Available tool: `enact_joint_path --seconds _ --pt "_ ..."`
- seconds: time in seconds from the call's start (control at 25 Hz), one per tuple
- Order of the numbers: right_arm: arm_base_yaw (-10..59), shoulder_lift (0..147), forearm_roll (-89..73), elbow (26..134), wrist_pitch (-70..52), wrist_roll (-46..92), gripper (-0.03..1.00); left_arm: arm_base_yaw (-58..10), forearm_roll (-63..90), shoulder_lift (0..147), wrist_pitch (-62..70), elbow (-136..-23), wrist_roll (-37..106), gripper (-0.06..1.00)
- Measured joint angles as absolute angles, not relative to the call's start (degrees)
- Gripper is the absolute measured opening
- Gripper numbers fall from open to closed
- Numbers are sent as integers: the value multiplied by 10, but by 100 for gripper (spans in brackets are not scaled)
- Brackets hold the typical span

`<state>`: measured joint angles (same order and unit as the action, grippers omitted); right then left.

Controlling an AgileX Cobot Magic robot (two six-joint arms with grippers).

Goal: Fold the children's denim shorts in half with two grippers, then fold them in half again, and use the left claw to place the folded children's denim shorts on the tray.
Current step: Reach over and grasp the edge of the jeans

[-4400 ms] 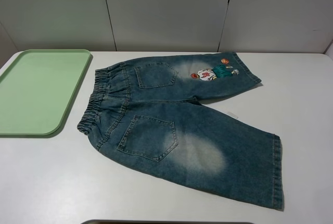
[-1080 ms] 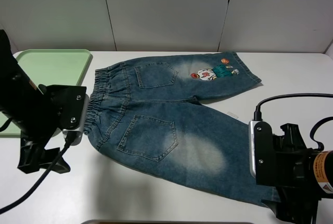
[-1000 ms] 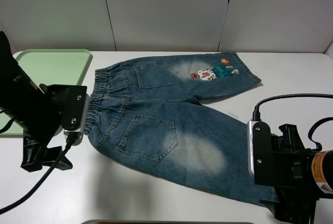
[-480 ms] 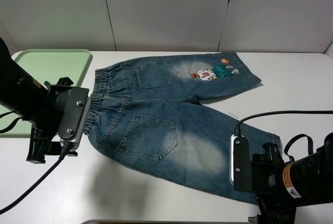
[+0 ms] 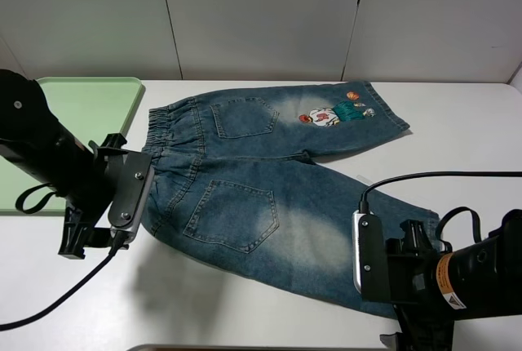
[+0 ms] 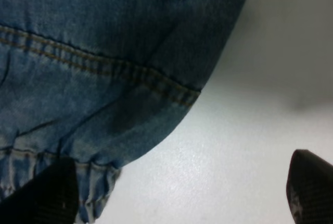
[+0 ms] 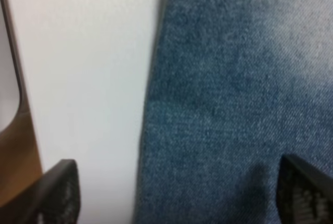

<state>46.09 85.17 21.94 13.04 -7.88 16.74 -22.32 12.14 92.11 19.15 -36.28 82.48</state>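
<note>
**Approach to the first fold.** The children's denim shorts (image 5: pixel 269 196) lie flat, back pockets up, on the white table (image 5: pixel 457 122) just beside the tray (image 5: pixel 90 106). Their waistband (image 5: pixel 167 147) is toward the tray and both legs run away from it. My left pincer (image 6: pixel 179 182) hangs over the waistband corner next to the tray, with jaws wide. One finger is above the gathered denim and the other above bare table, so the cloth's edge falls between them, and nothing is held. My right pincer (image 7: pixel 181 193) hangs at the end of the leg without the cartoon patch (image 5: pixel 334 113), the part of the shorts farthest from the tray. It is likewise wide and empty, straddling the denim's edge. I judge the pairing deliberate: taking one long side at both ends should let that half be carried over the other without sagging. No fold is made yet, and my left arm reaches across part of the tray.
</note>
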Motion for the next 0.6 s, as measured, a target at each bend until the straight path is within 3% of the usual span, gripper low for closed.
enact_joint_path --seconds 0.6 --pt "461 852 276 130 -78 167 52 -223 130 921 190 -363 826 80"
